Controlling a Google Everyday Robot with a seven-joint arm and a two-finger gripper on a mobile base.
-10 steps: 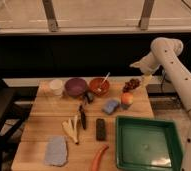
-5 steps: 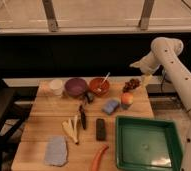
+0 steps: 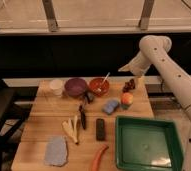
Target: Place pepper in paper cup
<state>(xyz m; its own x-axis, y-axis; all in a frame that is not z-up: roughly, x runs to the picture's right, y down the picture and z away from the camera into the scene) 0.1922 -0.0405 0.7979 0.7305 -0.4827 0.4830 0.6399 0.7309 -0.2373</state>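
Camera view shows a small change over the last second: the arm has moved to the left, though it is still at the right, and nothing on the table (image 3: 44,117) has shifted. The gripper (image 3: 130,84) hangs at the far right corner of the table, just behind the round orange fruit (image 3: 127,99) and to the right of the orange-red bowl (image 3: 99,86) with its spoon. It shows as a pale shape at the end of the pale wrist. It is open, and nothing can be made out in its hold. The pepper (image 3: 99,157) lies where it lay before, at the near edge of the table, just left of the green tray (image 3: 118,142) and in front of the black block (image 3: 100,129). It is well apart from the gripper. The paper cup (image 3: 56,87) stands upright at the far left, just beside the purple bowl (image 3: 75,86), and looks empty from here. The arm's movement suggests the task has only just begun: the pepper is untouched, and the reach toward it is only starting. By this judgement the arm must first come across the table to the near edge, passing over the fruit and the blue object (image 3: 110,105), and then carry the pepper diagonally to the far left corner. A banana peel (image 3: 72,129) and a blue-grey cloth (image 3: 56,150) lie on the left half, clear of the pepper. As for writing, no brand, label or lettering can be read on the cup, the bowls, the tray or the arm.
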